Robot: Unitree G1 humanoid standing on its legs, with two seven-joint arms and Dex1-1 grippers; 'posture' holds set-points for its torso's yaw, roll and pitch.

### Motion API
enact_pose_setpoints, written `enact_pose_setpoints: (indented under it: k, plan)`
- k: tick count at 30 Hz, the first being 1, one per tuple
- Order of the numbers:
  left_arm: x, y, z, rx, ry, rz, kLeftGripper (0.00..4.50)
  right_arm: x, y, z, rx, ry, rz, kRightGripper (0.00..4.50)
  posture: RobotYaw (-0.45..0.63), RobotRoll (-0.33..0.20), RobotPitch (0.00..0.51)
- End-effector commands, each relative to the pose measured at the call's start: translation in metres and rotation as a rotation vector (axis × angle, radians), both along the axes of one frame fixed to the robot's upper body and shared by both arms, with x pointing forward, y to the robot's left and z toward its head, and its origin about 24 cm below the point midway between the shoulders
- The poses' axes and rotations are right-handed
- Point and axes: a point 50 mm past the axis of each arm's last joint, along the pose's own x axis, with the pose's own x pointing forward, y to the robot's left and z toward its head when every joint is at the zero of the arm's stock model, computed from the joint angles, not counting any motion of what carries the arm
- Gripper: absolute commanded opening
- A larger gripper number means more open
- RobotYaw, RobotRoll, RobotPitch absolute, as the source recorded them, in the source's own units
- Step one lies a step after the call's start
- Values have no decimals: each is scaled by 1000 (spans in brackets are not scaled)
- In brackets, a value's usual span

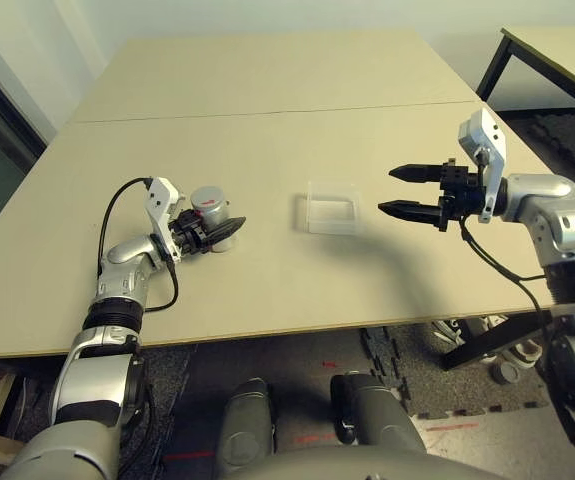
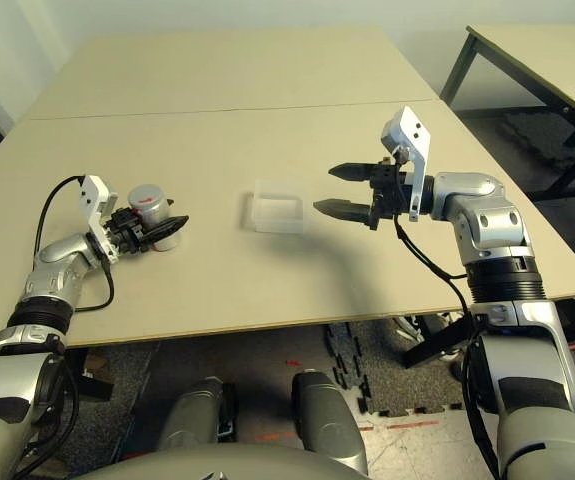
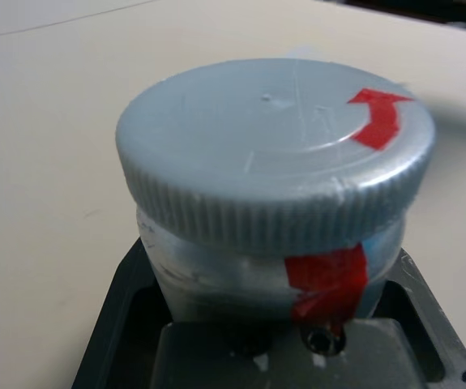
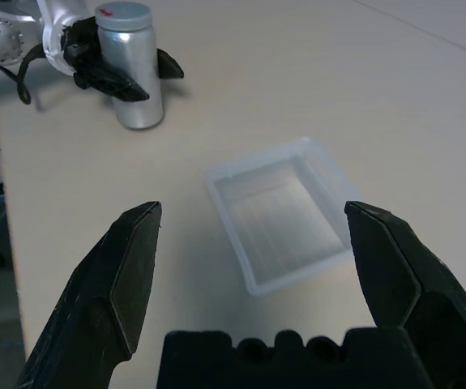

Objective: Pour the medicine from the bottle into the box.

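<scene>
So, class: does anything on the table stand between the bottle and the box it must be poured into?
Nothing visible does. Bare table lies between the bottle, held in the left tool, and the box.

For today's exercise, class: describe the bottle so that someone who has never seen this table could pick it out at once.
Start at the long beige table and go to its left part, where the left gripper is shut on the bottle. It stands upright, a small silvery-grey cylinder. Unlike the clear, shallow box lying at mid-table, it is opaque, with a ridged grey cap bearing a red arrow.
</scene>
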Motion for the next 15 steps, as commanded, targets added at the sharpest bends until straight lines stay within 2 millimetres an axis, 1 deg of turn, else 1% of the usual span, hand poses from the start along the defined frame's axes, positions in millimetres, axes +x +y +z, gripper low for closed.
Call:
enact_pose_setpoints:
  k: [1,2,5,9,12,15]
  plan:
    - [1,-5,17,9,-7,-100,2786,-5,25,7,12,25,107,4500,-95,0,77]
    - [1,-7,21,13,-9,-131,2786,-6,32,9,16,28,131,4500,-94,0,77]
    - [-1,-13,27,22,-8,-189,2786,-7,44,13,28,31,162,4500,-90,0,77]
    - [-1,-25,36,56,-9,-279,2786,-4,72,22,71,33,217,4500,-83,0,72]
    - [0,-34,41,44,-21,-319,2786,0,81,25,81,29,226,4500,-81,0,70]
    - [-2,-45,40,62,-27,-378,2786,3,92,26,91,22,248,4500,-78,0,68]
